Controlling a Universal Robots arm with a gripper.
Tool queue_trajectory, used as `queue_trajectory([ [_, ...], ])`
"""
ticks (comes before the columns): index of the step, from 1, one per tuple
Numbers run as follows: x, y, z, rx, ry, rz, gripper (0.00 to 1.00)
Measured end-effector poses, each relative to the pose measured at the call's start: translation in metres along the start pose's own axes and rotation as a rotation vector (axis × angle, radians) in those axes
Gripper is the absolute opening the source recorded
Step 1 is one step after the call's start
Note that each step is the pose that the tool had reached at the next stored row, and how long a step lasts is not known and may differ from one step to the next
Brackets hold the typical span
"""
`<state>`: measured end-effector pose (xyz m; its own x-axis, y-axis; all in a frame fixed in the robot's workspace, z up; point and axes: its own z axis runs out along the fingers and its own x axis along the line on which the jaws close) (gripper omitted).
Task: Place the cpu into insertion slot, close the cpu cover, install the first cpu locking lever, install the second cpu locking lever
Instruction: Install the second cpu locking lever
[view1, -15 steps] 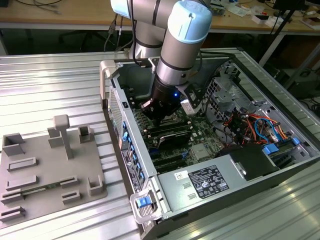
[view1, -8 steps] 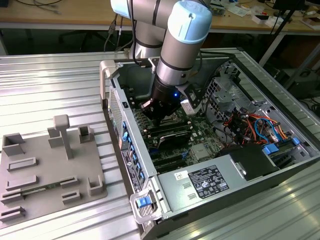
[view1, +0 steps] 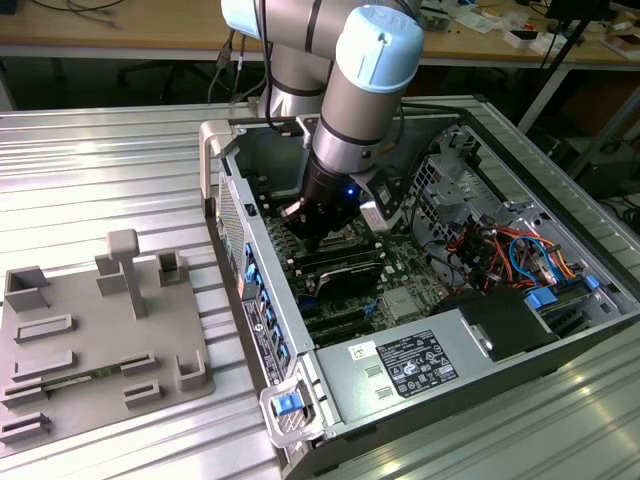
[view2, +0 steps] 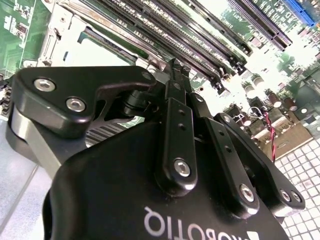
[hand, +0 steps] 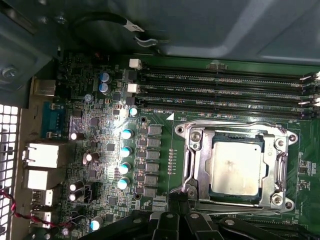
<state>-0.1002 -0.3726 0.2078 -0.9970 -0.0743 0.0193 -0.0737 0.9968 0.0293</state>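
Observation:
In the first wrist view the cpu (hand: 236, 167) lies flat in the insertion slot, its silver top facing up. The cpu cover (hand: 197, 165) is folded down around it as a silver frame. A thin wire lever (hand: 235, 124) runs along the side of the socket facing the capacitors. My gripper (hand: 175, 199) is shut, and its black fingertips sit together at the socket's corner on the same side. In the second wrist view the gripper (view2: 176, 67) tapers to one closed tip over the board. The exterior view has the gripper (view1: 313, 241) low inside the open computer case.
Long black memory slots (hand: 225, 85) run beside the socket, and rows of capacitors (hand: 126, 150) stand on its other side. The case walls (view1: 225, 190), power supply (view1: 400, 365) and cable bundle (view1: 510, 250) hem in the arm. A grey fixture plate (view1: 100, 340) lies at the exterior view's left.

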Motion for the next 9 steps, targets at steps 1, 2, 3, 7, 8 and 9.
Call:
queue_trajectory([
  [1,-0.0001,0.0,0.0006,-0.0059,-0.0006,0.0,0.11],
  [2,-0.0001,0.0001,0.0011,-0.0101,-0.001,0.0,0.11],
  [3,-0.0001,0.0,0.0014,-0.0125,-0.0011,0.0,0.11],
  [7,-0.0001,0.0,0.004,-0.0201,-0.0018,0.0,0.11],
  [8,-0.0001,-0.0002,0.0052,-0.0197,-0.0016,0.0,0.11],
  [9,-0.0001,-0.0002,0.0059,-0.0197,-0.0012,0.0,0.11],
])
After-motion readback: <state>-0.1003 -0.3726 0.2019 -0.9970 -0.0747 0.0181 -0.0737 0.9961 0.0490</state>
